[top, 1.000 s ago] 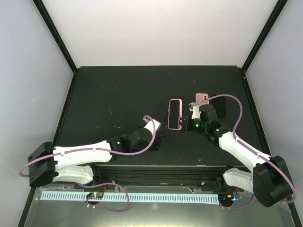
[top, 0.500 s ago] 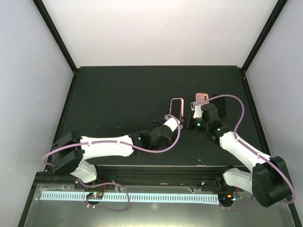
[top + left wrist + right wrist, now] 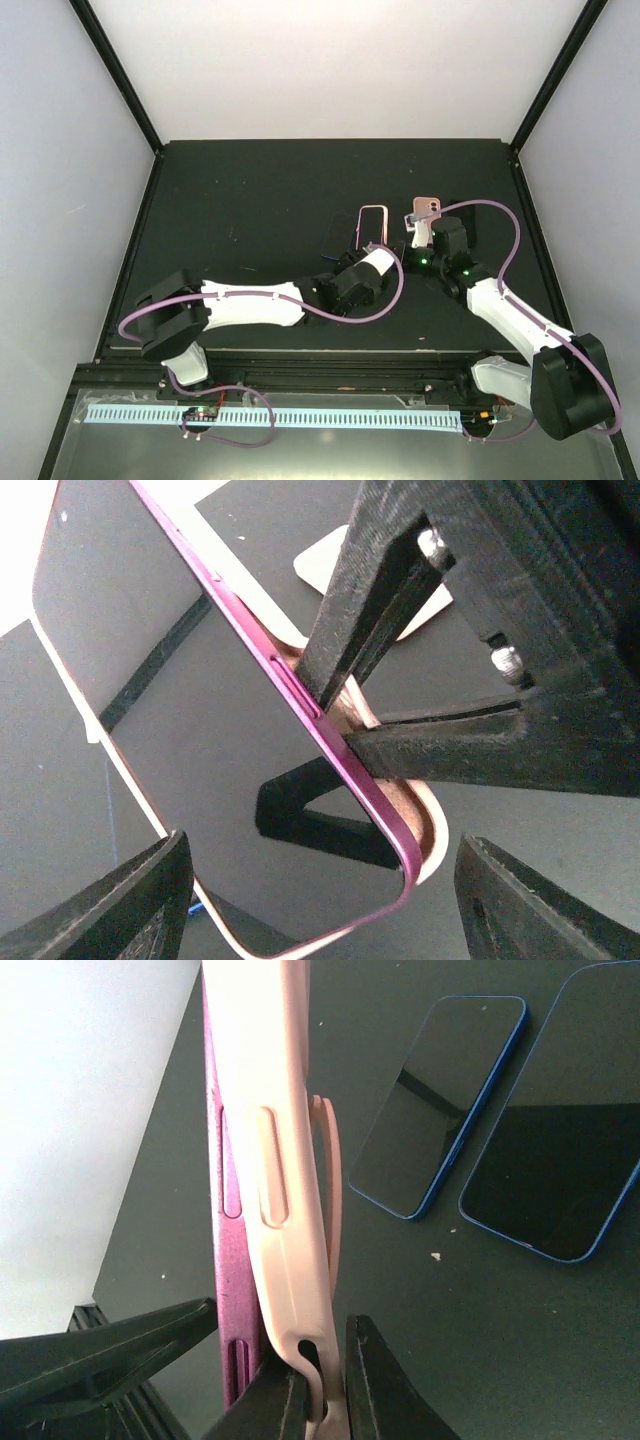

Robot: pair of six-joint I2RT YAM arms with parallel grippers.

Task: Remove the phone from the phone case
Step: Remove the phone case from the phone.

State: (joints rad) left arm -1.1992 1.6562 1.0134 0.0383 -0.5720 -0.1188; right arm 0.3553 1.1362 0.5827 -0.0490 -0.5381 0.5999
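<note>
A: Over the last second the left gripper (image 3: 320,895) has swung in from the left side of the table (image 3: 250,190) and now sits right at the phone (image 3: 150,680). The right one has barely shifted.

B: Is it on the phone?

A: Not yet. Its fingers are spread wide, one on each side of the phone's near end, and as far as I can see they touch nothing. The right gripper (image 3: 322,1385) is pinched on one end of the pink phone case (image 3: 265,1110), holding it up off the table near the centre.

B: And the phone sits in the case?

A: Mostly. The magenta side looks peeled away from the case along one edge, so I judge it half-loosened.

B: What worries you?

A: Three things. If the left fingers close across case and phone together, pulling frees nothing. The right grip is a thin pinch at one end, so a hard tug could twist the case out of it. And a loosened phone could slip and drop onto the two blue-edged phones (image 3: 440,1100) lying below.
</note>
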